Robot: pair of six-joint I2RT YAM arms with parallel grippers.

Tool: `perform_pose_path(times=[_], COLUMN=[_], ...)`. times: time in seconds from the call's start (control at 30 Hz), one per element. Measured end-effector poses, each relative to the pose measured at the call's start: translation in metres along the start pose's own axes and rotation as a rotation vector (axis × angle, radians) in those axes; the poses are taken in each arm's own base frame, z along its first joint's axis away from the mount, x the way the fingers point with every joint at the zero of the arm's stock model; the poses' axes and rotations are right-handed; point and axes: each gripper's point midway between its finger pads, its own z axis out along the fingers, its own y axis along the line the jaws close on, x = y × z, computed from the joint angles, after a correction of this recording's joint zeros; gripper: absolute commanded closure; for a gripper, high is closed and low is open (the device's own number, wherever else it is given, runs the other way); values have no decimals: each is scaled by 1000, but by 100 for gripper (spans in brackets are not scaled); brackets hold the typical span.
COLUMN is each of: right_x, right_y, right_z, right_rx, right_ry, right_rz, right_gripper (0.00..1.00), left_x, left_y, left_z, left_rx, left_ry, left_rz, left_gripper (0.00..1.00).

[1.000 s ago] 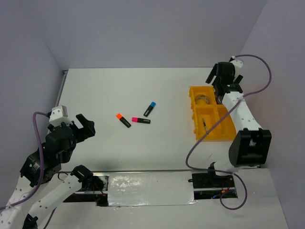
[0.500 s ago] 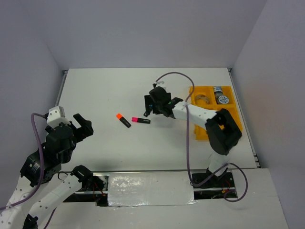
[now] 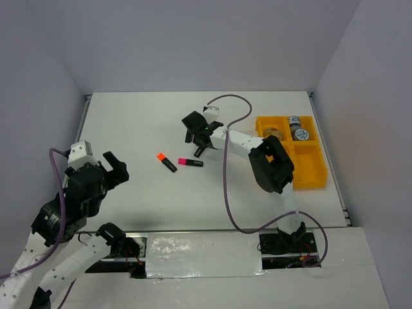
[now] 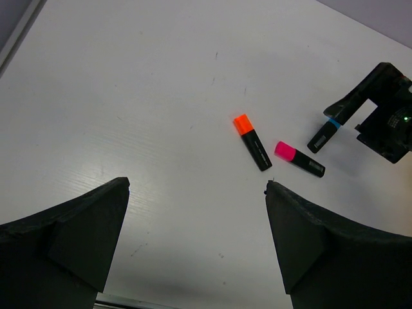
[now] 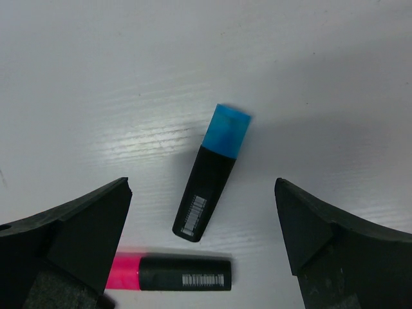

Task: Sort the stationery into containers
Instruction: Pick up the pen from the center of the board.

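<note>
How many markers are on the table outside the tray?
3. Orange-capped marker left of centre, pink-capped marker just right of it, blue-capped marker under the open right gripper, untouched. The right arm could hide others.

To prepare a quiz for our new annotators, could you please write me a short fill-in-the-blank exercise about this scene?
Above the blue-capped marker, the right hand hangs with its jaws ___.
Counting the orange-capped marker and the pink-capped marker too, the markers on the table number ___.
The tape rolls stand in a tray whose colour is ___.
The left hand holds ___.
Missing words: open; three; yellow; nothing.
</note>
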Motion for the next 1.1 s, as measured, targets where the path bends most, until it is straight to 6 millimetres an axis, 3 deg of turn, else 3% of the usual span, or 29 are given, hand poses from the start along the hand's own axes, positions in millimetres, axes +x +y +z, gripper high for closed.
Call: perform_pose_path(times=[0.1,0.2,0.53,0.67,0.7,0.73,0.87,1.0,1.1], right_x=[10,31,24,20,18,16,9,-8,-45], right_y=[0,-8,-25,-27,-27,-27,-32,-45,-62], right_z=[16,33,43,45,45,46,47,22,-30], right_rx=[26,63,75,24,14,4,-34,-69,-133], right_ry=[22,63,75,94,95,96,88,52,-48], right_rz=[1,-26,15,82,94,107,108,11,-71], right_gripper=[2,18,74,78,81,90,93,96,96], left_x=[0,-1,-3,-4,-4,-4,-3,-3,-4], left_y=[0,0,1,2,2,2,1,1,2], left_z=[0,-1,-5,-5,-5,-5,-5,-5,-6], left_rx=[1,7,17,19,19,19,19,20,23], left_ry=[0,-4,-16,-19,-19,-19,-18,-18,-21], left_rz=[0,-5,-18,-20,-20,-20,-20,-20,-23], left_gripper=[1,1,1,1,1,1,1,1,1])
